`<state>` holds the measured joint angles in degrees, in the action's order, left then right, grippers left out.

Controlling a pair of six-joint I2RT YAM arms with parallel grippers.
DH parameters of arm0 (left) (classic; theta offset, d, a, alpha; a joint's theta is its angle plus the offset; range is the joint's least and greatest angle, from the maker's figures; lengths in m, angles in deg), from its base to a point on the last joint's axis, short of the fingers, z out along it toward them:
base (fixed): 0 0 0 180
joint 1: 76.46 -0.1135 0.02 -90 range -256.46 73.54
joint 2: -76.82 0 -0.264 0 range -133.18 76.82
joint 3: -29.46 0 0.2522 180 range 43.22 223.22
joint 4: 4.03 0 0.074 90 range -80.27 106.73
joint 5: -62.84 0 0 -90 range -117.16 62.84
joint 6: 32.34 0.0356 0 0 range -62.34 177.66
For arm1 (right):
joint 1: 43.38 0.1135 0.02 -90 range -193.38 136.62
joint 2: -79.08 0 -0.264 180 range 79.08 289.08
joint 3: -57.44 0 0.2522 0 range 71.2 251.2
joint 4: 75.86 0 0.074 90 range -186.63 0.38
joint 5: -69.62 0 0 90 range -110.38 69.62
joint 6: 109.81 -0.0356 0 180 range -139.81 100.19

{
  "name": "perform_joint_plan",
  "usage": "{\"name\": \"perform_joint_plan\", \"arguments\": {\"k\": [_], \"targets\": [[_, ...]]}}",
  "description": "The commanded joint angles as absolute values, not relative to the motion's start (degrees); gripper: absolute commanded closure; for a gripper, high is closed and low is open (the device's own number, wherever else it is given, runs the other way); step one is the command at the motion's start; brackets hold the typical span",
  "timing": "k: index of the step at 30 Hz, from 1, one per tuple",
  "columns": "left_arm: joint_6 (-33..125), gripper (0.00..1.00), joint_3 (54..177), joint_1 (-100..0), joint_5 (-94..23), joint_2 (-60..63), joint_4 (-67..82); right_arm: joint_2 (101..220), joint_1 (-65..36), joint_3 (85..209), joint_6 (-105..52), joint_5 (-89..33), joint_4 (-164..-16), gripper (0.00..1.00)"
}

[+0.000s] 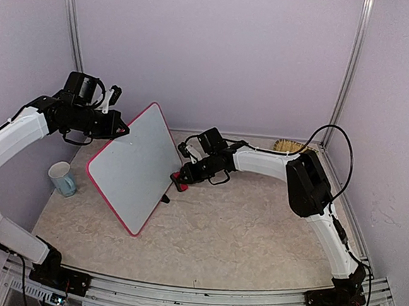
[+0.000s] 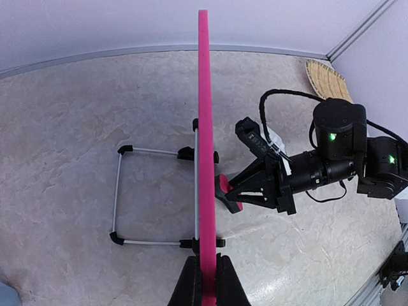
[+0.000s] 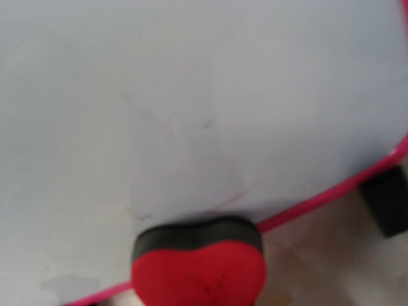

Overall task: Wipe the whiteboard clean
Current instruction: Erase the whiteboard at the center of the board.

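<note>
Your left gripper (image 1: 121, 130) clamps the whiteboard (image 1: 133, 165) top edge to steady it | right gripper (image 1: 183, 178) pinches the eraser (image 3: 199, 271) against its lower face.

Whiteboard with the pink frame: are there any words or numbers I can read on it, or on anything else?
None can be read.
The white rectangular board with the pink-red frame shows only faint, blurred marker smears, no letters or numbers.
The red heart-shaped eraser and the pale blue mug show no writing.
</note>
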<state>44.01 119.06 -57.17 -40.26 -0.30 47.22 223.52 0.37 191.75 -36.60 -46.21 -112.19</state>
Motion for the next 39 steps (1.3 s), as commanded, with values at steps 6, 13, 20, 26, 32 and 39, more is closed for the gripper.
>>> {"name": "perform_joint_plan", "arguments": {"k": [6,13,20,26,32,39], "targets": [[45.07,1.00,117.19,-56.59,-43.05,0.75,46.95,224.39,2.10,189.65,-34.39,-50.98,-113.47,0.94],[45.15,1.00,117.14,-56.59,-42.68,0.71,47.00,221.33,0.29,186.92,-38.94,-50.20,-107.04,0.94],[45.30,1.00,117.14,-56.59,-42.31,0.63,47.07,217.89,-3.22,185.77,-50.39,-48.75,-99.90,0.94],[45.36,1.00,117.19,-56.60,-42.44,0.80,47.08,220.66,-4.51,191.60,-54.66,-50.20,-100.94,0.94],[45.40,1.00,116.98,-56.52,-42.80,0.89,46.82,225.25,-4.54,198.07,-55.50,-51.64,-103.65,0.93],[45.53,1.00,116.97,-56.33,-42.92,1.34,46.72,224.99,-3.65,193.53,-56.42,-52.70,-101.72,0.94]]}}
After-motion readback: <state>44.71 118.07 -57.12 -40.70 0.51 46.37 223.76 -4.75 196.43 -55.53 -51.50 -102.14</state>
